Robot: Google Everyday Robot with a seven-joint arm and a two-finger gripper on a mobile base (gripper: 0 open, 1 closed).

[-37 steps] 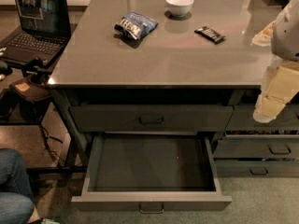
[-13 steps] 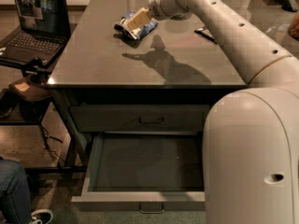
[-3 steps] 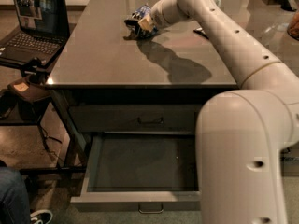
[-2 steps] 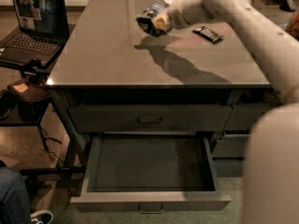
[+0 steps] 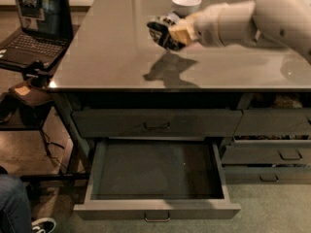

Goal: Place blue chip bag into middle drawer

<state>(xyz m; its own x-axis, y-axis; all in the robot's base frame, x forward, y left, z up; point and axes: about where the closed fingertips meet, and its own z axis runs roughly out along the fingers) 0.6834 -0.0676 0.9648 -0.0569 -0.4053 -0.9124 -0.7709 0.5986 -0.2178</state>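
The pincer [image 5: 174, 32] hangs over the table [image 5: 107, 47], its fingers clamped tight on the blue chip bag [image 5: 159, 29]. The bag juts from the pincer's tip, lifted clear of the surface, its shadow cast directly underneath. Well below the pincer and nearer the camera, the middle drawer [image 5: 155, 171] stands pulled out, and a white bowl [image 5: 186, 3] sits just behind the pincer.
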